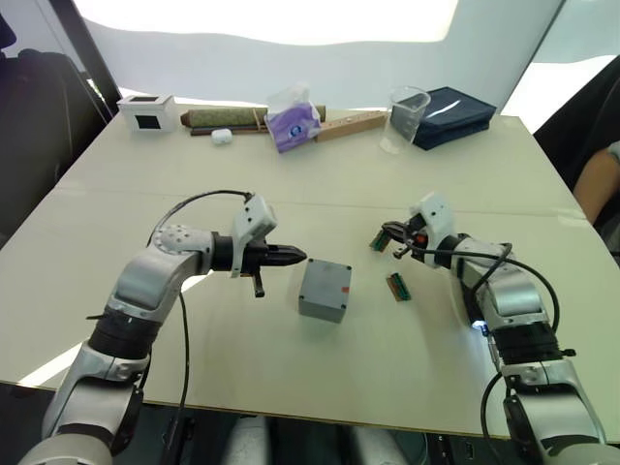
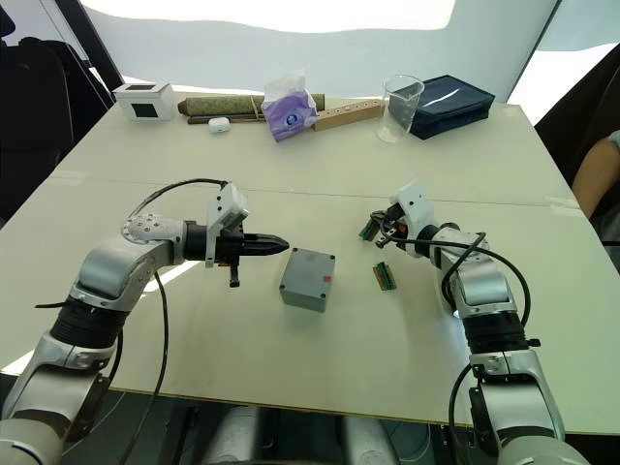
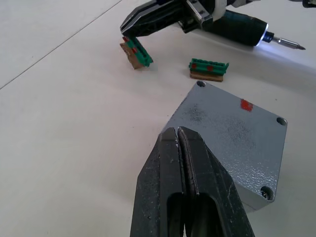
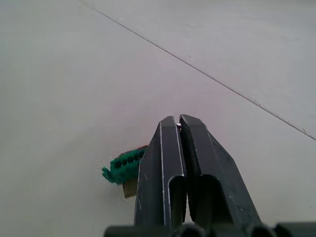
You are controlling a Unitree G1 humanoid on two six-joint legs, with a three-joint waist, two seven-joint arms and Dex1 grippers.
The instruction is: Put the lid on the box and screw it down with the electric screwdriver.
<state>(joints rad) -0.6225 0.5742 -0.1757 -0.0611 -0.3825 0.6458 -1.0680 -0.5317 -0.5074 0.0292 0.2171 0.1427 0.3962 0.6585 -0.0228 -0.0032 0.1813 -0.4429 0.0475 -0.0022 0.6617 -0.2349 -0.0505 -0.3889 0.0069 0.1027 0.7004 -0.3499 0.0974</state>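
Your left gripper (image 1: 295, 258) hovers pinched together and empty, just beside the box (image 1: 325, 289), whose lid (image 3: 232, 129) is already seated; the electric screwdriver (image 3: 247, 30) lies beyond it, near your right gripper (image 1: 390, 234), also pinched together over 2 green strips.

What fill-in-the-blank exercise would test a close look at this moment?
The left gripper has its jaws ___.
The small mark on the box is coloured ___.
The strip lying nearest the box is mostly ___.
On the electric screwdriver, the light near the tip is ___.
Missing words: shut; red; green; on.
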